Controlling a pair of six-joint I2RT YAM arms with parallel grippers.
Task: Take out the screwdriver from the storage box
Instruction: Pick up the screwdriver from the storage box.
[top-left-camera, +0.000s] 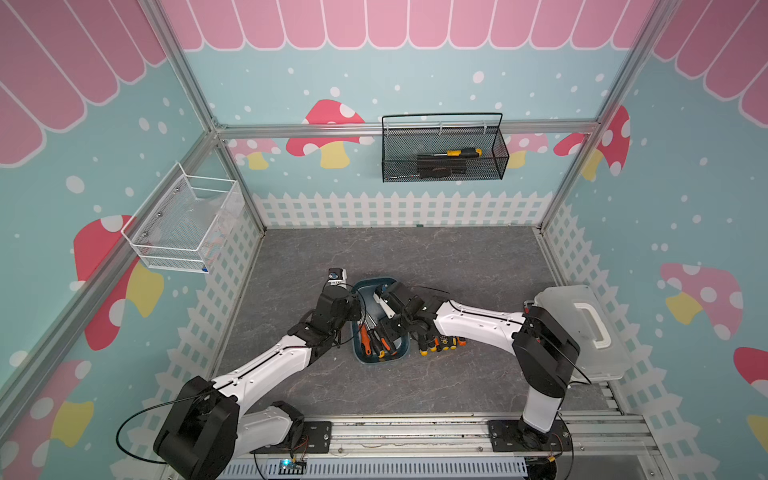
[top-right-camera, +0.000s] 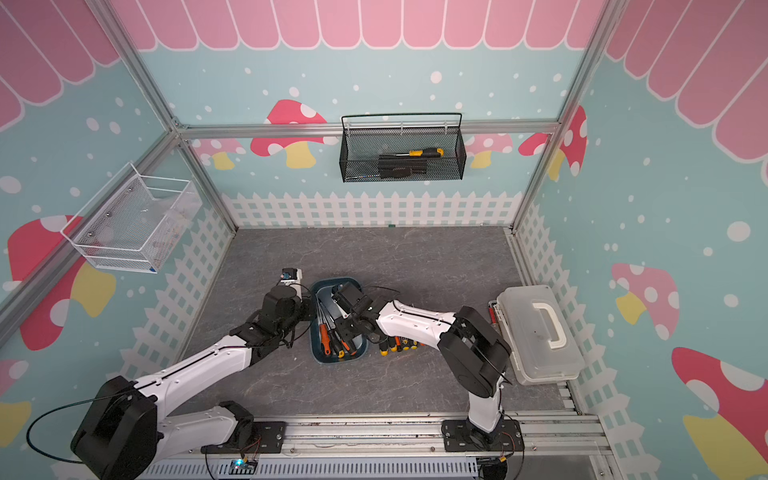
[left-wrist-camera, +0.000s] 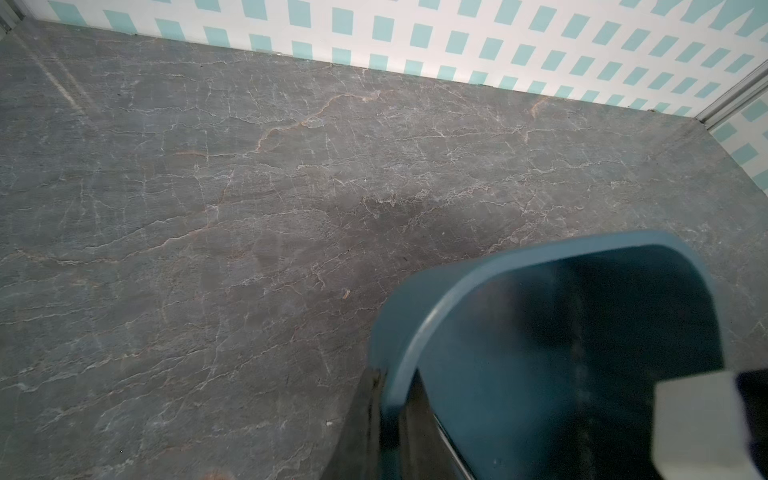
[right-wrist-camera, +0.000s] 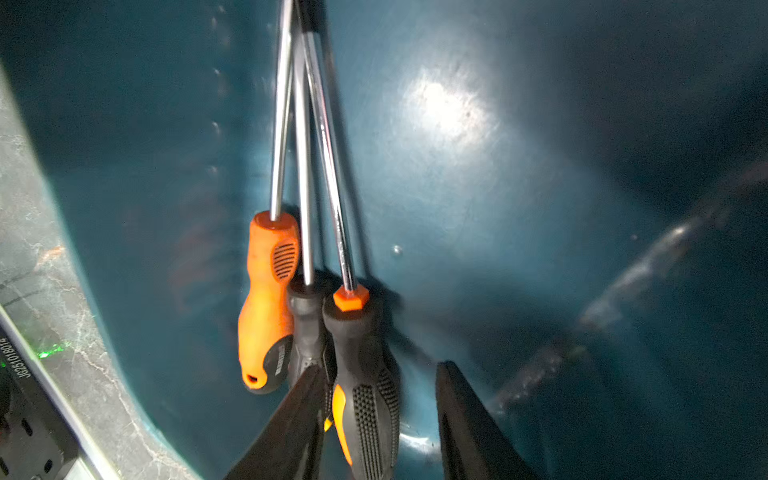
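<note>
Three screwdrivers (right-wrist-camera: 266, 299) in storage box (right-wrist-camera: 457, 187). My right gripper (right-wrist-camera: 382, 368) parted, straddling black-orange screwdriver (right-wrist-camera: 361, 345) handle, lower centre of frame. My left gripper (left-wrist-camera: 395, 376) clenched on box rim.

- Both top views are bright and even, lit softly from overhead; the walls (top-left-camera: 83, 166) bow outward toward the edges, wide-lens fashion.
- Shadows on the floor (top-left-camera: 415, 257) are faint and soft-edged.
- In the left wrist view the floor is crisp, but the box (left-wrist-camera: 415, 316) rim close to the lens is smeared out of focus.
- The right wrist view is dim inside the box, with one white glare patch on its bottom, gleaming screwdrivers (right-wrist-camera: 270, 291), and a blurred right gripper (right-wrist-camera: 382, 368).
</note>
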